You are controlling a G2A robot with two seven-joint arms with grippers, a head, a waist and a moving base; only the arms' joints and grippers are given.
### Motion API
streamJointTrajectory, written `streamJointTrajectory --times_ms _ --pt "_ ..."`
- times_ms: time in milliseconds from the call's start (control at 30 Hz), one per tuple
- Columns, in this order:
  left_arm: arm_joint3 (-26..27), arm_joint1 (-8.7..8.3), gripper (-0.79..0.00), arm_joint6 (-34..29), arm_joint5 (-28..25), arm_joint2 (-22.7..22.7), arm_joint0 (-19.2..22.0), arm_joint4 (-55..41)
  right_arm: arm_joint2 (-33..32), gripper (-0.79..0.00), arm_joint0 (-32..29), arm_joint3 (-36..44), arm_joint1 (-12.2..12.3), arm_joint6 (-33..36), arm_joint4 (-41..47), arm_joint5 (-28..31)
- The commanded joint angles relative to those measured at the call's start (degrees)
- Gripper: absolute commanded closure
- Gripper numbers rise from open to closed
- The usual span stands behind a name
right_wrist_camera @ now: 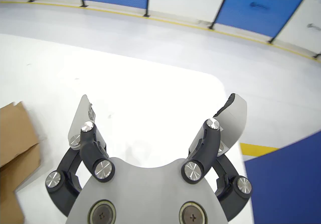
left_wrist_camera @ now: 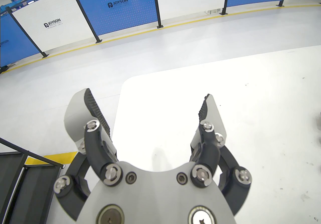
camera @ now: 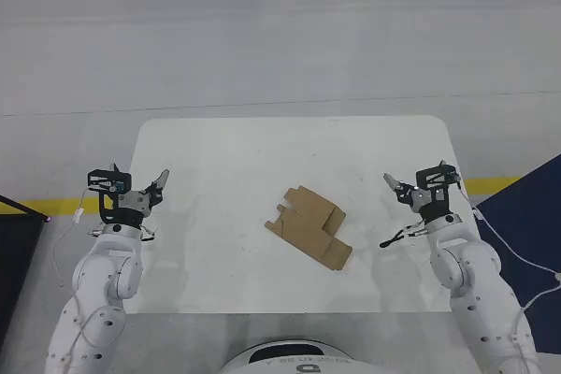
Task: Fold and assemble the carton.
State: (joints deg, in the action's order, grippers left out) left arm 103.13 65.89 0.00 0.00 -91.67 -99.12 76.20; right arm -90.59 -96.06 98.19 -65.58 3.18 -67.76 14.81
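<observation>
**Left pincer** (left_wrist_camera: 148, 94): released. The jaws are spread wide and there is nothing between them. It hangs over the edge strip of the counter (camera: 224, 159), pointing away from the robot.

**Right pincer** (right_wrist_camera: 159, 97): also released and empty, with the jaws spread wide. It hangs over the opposite edge strip and faces the same way.

**Carton** (camera: 310, 226): a brown cardboard blank, collapsed flat on the counter.
- It lies between the two pincers, inboard of each. It is nearer the right pincer and well apart from the left.
- It sits askew to the line running from one pincer to the other, and its flaps give it a stepped outline.
- Neither pincer touches it.
- In the right wrist view its near edge lies to the inner side of that pincer, level with the knuckles, not ahead of the fingertips.

**Step in hand:** in my judgement folding has not begun. No panel is raised and no crease is opened. The left arm is still, and the right looks to be starting the first approach.

**Next move:**
- A pincer has to travel inward to the blank, and the right one has the shorter way.
- The sheet shows no raised lip, so the likely need is a low approach that works a fingertip under a flap edge.
- The other pincer would come across to pin the blank down.
- On this smooth counter an unpinned blank may slide away instead of lifting.
</observation>
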Motion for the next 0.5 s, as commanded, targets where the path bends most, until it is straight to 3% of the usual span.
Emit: streamJointTrajectory --times_ms 0,233,267,400,467 --pt "0.0 0.00 -0.785 0.0 0.0 0.0 0.0 0.0 -0.6 -0.785 2.5 -3.5 0.4 4.0 9.4 13.7" --pt "0.0 0.00 -0.785 0.0 0.0 0.0 0.0 0.0 2.4 -0.785 8.7 -11.5 1.2 19.1 22.2 29.5" --pt "0.0 0.00 -0.785 0.0 0.0 0.0 0.0 0.0 3.4 -0.668 9.6 -13.4 1.3 21.6 25.3 32.0" --pt "0.0 0.00 -0.785 0.0 0.0 0.0 0.0 0.0 6.4 -0.628 14.5 -19.7 1.6 30.2 35.3 35.7" --pt "0.0 0.00 -0.785 0.0 0.0 0.0 0.0 0.0 8.2 -0.662 16.2 -20.4 1.7 33.8 35.4 35.2"
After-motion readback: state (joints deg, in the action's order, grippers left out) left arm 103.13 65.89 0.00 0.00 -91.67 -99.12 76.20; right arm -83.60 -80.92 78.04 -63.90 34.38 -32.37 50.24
